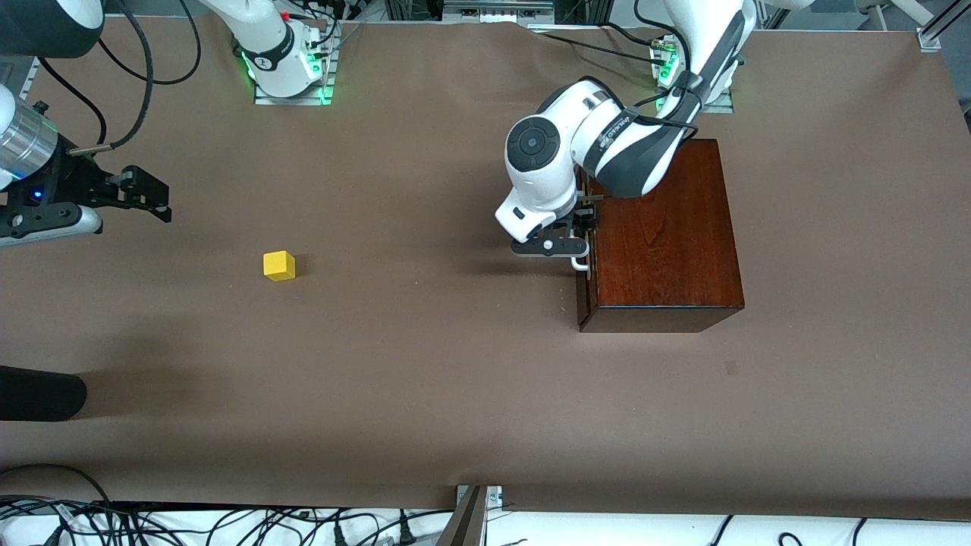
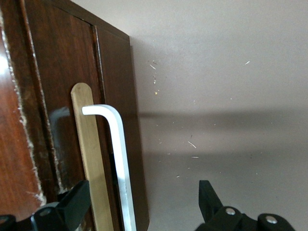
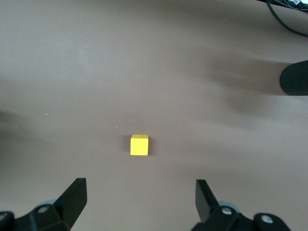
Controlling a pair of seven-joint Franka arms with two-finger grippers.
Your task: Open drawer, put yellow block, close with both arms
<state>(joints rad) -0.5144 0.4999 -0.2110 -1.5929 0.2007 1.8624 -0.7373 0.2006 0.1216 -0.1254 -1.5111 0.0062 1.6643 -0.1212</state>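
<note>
The yellow block [image 1: 279,265] lies on the brown table toward the right arm's end. My right gripper [image 1: 161,201] hangs open in the air near it; in the right wrist view the block [image 3: 139,145] sits ahead of the gripper [image 3: 139,195], apart from both fingers. The mahogany box [image 1: 667,235] stands toward the left arm's end, its drawer [image 2: 57,120] shut flush. My left gripper [image 1: 578,244] is in front of the drawer, open. The white bar handle [image 2: 120,159] lies between its jaws [image 2: 142,199], nearer the finger on the box's side, and neither finger presses it.
A black cylinder [image 1: 38,394] juts in at the right arm's end of the table, nearer the front camera than the block; it also shows in the right wrist view [image 3: 294,79]. Cables [image 1: 227,523] run below the table's front edge.
</note>
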